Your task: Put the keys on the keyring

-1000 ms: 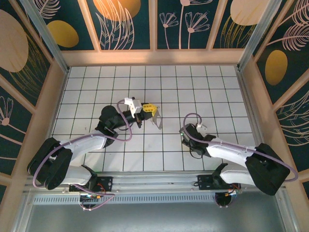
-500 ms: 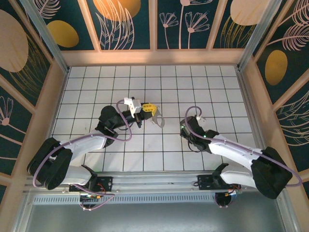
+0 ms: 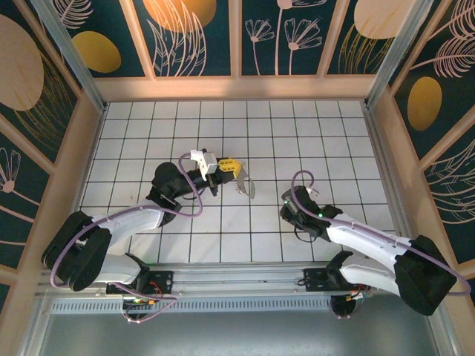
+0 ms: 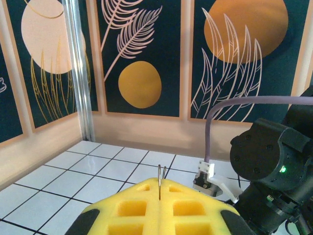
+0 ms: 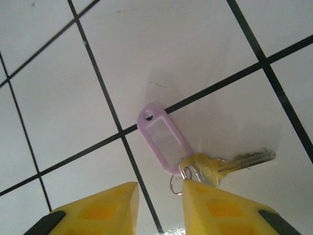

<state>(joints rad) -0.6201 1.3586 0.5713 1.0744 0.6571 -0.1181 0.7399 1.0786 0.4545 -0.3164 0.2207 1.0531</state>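
Observation:
My left gripper [image 3: 234, 169] is raised above the tiles and shut on the keyring [image 3: 246, 185], whose silver loop and bumpy strip hang below the yellow fingers. In the left wrist view the thin metal ring [image 4: 160, 175] stands edge-on, pinched between the pads of the gripper [image 4: 160, 190]. My right gripper [image 3: 292, 202] points down at the floor. It stands open [image 5: 160, 191] just over the key [image 5: 230, 164], which lies flat on a white tile. A lilac tag [image 5: 164, 139] and a small split ring [image 5: 177, 185] are joined to the key's head. The right fingertip [image 5: 210, 193] overlaps that head.
The right arm's dark wrist and purple cable [image 4: 274, 161] sit close in front of the left gripper. White tiled floor [image 3: 185, 133] spreads around both arms, bounded by wooden walls [image 3: 237, 87] at the back and sides.
The right arm has swung its elbow out to the right and its gripper has shifted slightly right over the floor. The left gripper holds still; the hanging keyring has swayed a little.

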